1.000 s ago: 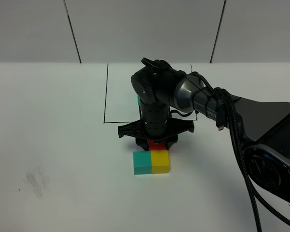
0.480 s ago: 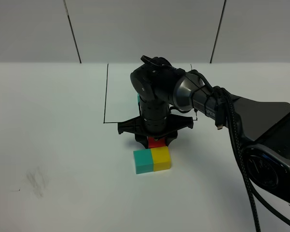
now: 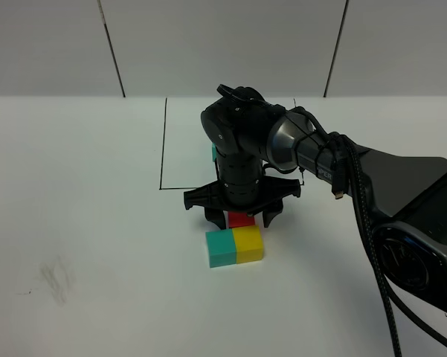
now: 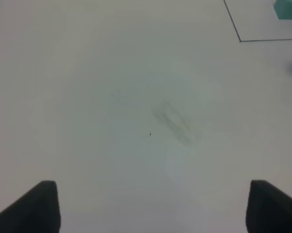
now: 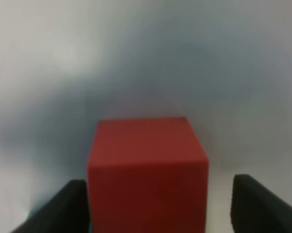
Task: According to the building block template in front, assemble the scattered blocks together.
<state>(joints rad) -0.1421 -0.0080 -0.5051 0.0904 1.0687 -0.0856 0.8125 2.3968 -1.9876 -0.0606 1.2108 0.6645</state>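
Observation:
The scattered blocks lie in the exterior view: a teal cube [image 3: 221, 249] and a yellow cube [image 3: 249, 245] side by side, with a red cube [image 3: 242, 219] right behind the yellow one. My right gripper [image 3: 242, 216] is open and straddles the red cube [image 5: 146, 170], with a finger on each side; its right finger [image 5: 262, 206] stands clear of the cube. The template is mostly hidden behind the right arm. Only its teal cube [image 3: 213, 153] [image 4: 286, 8] and the black outline [image 3: 163, 149] show. My left gripper [image 4: 154, 208] is open and empty over bare table.
A faint grey smudge [image 3: 56, 277] marks the table at the front left, and shows under the left gripper [image 4: 172, 121]. The right arm with its cable [image 3: 364, 216] reaches in from the right side. The outline's corner [image 4: 239, 41] shows in the left wrist view.
My right gripper has opened and let go of the red cube, which now rests on the table behind the yellow cube. The fingers have spread apart.

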